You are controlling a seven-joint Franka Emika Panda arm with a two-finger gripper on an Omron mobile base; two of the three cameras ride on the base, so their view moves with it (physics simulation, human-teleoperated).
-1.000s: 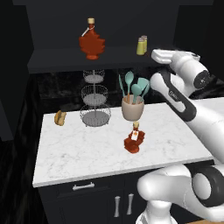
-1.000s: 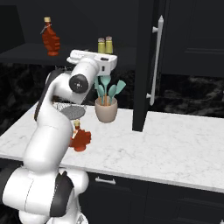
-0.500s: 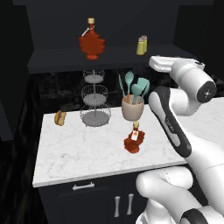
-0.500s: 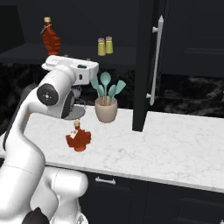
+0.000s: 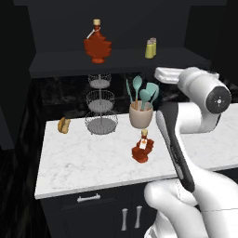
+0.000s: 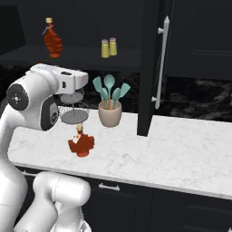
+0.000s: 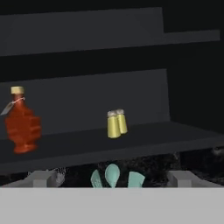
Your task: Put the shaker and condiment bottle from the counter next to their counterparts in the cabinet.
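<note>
I count two olive-yellow shakers (image 7: 115,124) standing together, touching or nearly so, on the cabinet shelf (image 7: 131,144), straight ahead of my fingers (image 7: 112,179) and a little above them. Two red-brown bottles: the wide maple-leaf bottle (image 7: 21,127) stands on the same shelf, off to the left of the fingers and well apart from the shakers; the small condiment bottle (image 5: 142,148) with its tan cap and white tag stands upright on the desk (image 5: 93,162), below the fingers and nearer the base. One beige utensil crock (image 5: 141,116) stands on the desk just behind that bottle and holds four teal utensils, their heads poking up just under the fingers in the hand view. One three-tier wire basket stand (image 5: 100,105) is to the crock's left; I can't make out anything in its tiers. One small bun-like item (image 5: 63,125) lies at the desk's far left. My fingers are spread wide with nothing between them.
</note>
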